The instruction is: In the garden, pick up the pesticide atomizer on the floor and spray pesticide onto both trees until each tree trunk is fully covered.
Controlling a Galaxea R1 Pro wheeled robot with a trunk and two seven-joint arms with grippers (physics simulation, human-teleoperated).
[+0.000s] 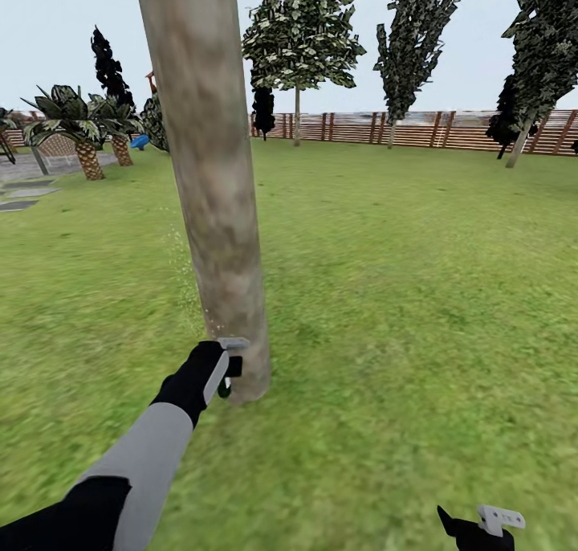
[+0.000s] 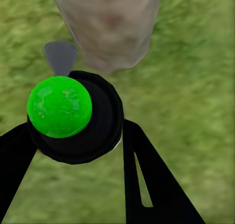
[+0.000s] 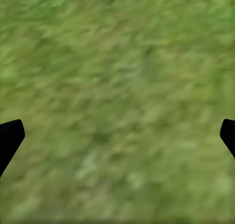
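I have the left gripper [image 1: 229,368] clamped on the pesticide atomizer [image 2: 73,118] low in the frame's centre-left, nozzle almost against the tree trunk [image 1: 210,173] base so pesticide [image 1: 186,282] lands on bark, while the right gripper [image 3: 117,136] hangs spread and empty over grass [image 1: 417,294].

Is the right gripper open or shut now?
Open: the right gripper's black fingertips sit far apart, only green grass between them.

Left arm [image 1: 136,463] outstretched, right gripper [image 3: 117,136] jaws apart
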